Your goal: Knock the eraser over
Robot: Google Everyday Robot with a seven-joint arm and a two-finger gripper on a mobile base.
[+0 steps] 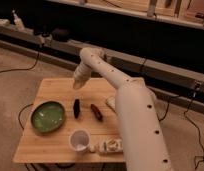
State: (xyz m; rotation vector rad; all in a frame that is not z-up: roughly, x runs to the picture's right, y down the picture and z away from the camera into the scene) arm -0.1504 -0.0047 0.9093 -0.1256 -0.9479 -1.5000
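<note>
The eraser [76, 108] is a small thin black slab on the wooden table [55, 90], just right of the green bowl [47, 116]. It looks narrow in profile. My gripper [77, 84] hangs at the end of the white arm [120, 90] over the table's back middle, above and behind the eraser and apart from it. The arm reaches in from the lower right and hides part of the table's right side.
A dark reddish-brown elongated object [97, 111] lies right of the eraser. A white cup [79, 140] and a white packet [110, 146] sit near the front edge. A whitish lump [110, 103] is partly hidden by the arm. Shelving and cables lie behind.
</note>
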